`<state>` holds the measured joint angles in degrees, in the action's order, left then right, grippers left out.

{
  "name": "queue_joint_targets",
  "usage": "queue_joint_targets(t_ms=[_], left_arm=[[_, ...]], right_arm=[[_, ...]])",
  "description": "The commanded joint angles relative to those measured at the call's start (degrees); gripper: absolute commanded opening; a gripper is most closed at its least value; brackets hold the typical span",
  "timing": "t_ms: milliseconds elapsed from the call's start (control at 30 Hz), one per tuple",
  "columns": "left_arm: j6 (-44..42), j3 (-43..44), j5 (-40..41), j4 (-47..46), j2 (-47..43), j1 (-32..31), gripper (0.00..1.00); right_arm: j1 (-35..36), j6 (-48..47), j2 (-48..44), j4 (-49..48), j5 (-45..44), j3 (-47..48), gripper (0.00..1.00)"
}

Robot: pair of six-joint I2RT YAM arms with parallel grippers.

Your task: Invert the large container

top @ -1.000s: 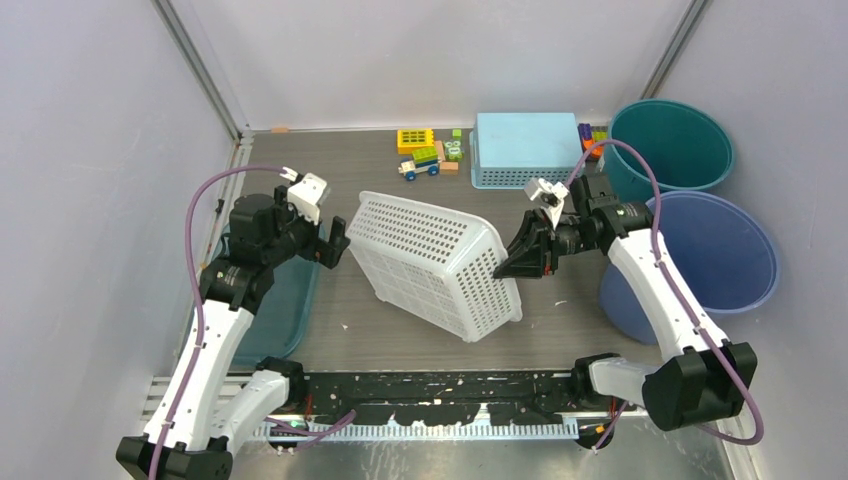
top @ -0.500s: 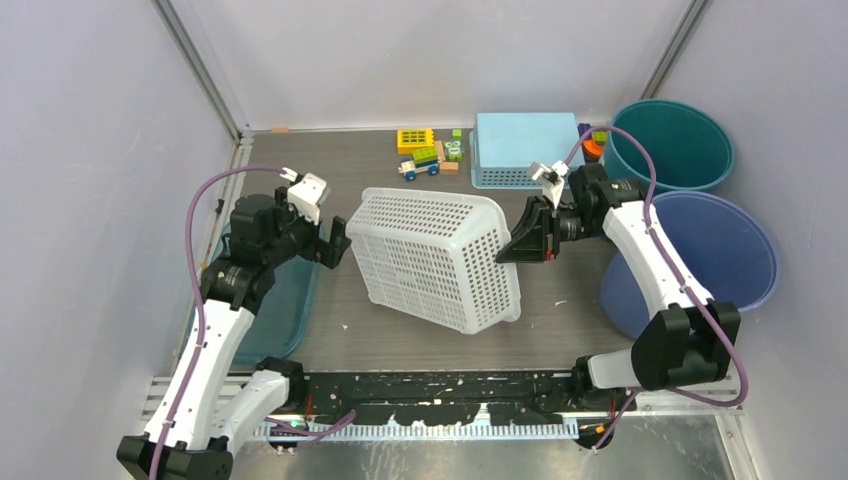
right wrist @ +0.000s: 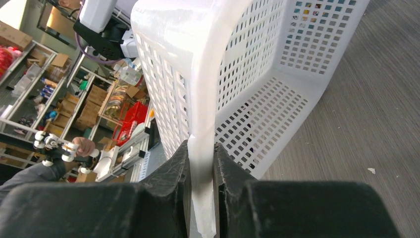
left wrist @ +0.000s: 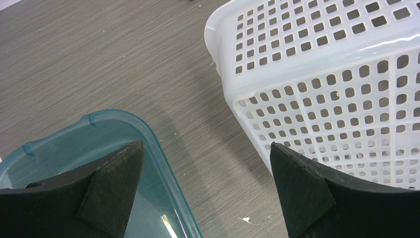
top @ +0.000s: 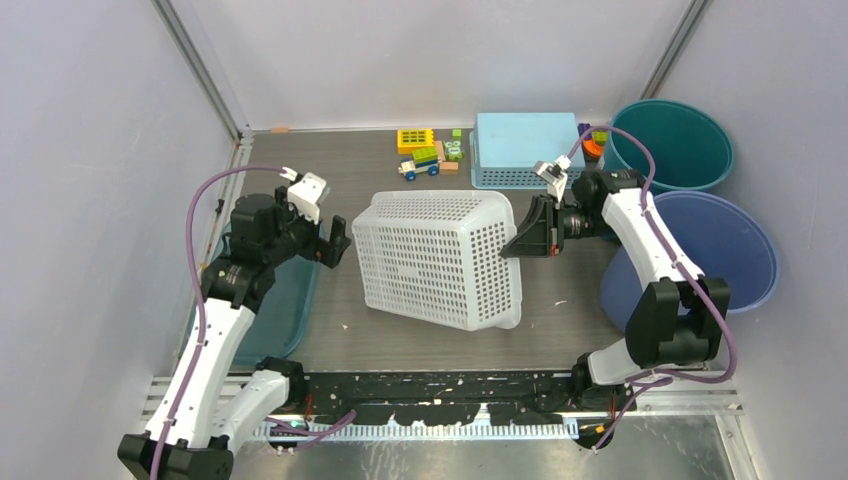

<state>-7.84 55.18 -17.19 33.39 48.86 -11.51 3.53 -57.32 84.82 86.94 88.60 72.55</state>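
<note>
Pinches the rim of the large white basket with the right gripper, jaws narrow on the plastic edge. Holds the basket tilted at the middle of the bench, perforated walls facing up. Has the left gripper spread wide just left of the basket, apart from it, beside the teal tray. Shows toy blocks, a light-blue box, a teal bucket and a blue bucket behind and right.

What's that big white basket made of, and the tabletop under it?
White basket: looks like moulded plastic, fairly glossy. Light glints on its smooth rim, and its grid of holes is uniform. Tabletop: grey and matte with a wood-grain pattern, probably laminate or vinyl rather than real wood, though the pictures cannot settle that.
</note>
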Motion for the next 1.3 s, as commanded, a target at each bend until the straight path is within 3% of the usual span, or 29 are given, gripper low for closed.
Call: queue_joint_targets(t_ms=[0,200,667,967,1267], left_arm=[[0.76,-0.42,-1.25,-2.66,0.14,0.39,1.0],[0.88,-0.7,-1.25,-2.9,0.27,0.43,1.0],[0.93,-0.5,-1.59,-3.32,1.34,0.52,1.0],[0.96,1.65,-2.62,-2.79,3.87,0.52,1.0],[5.13,7.68,-8.97,-5.1,10.79,0.26,1.0]], right_arm=[[-1.56,-1.55,1.2,4.44,-1.6,2.04,0.02],[-4.93,-9.39,5.46,11.97,-1.59,3.66,0.09],[-5.29,-9.9,5.2,12.71,-5.65,4.47,0.08],[-5.3,-12.32,4.94,12.73,-4.99,3.0,0.28],[-5.33,-14.18,3.65,12.73,-7.75,2.44,0.31]])
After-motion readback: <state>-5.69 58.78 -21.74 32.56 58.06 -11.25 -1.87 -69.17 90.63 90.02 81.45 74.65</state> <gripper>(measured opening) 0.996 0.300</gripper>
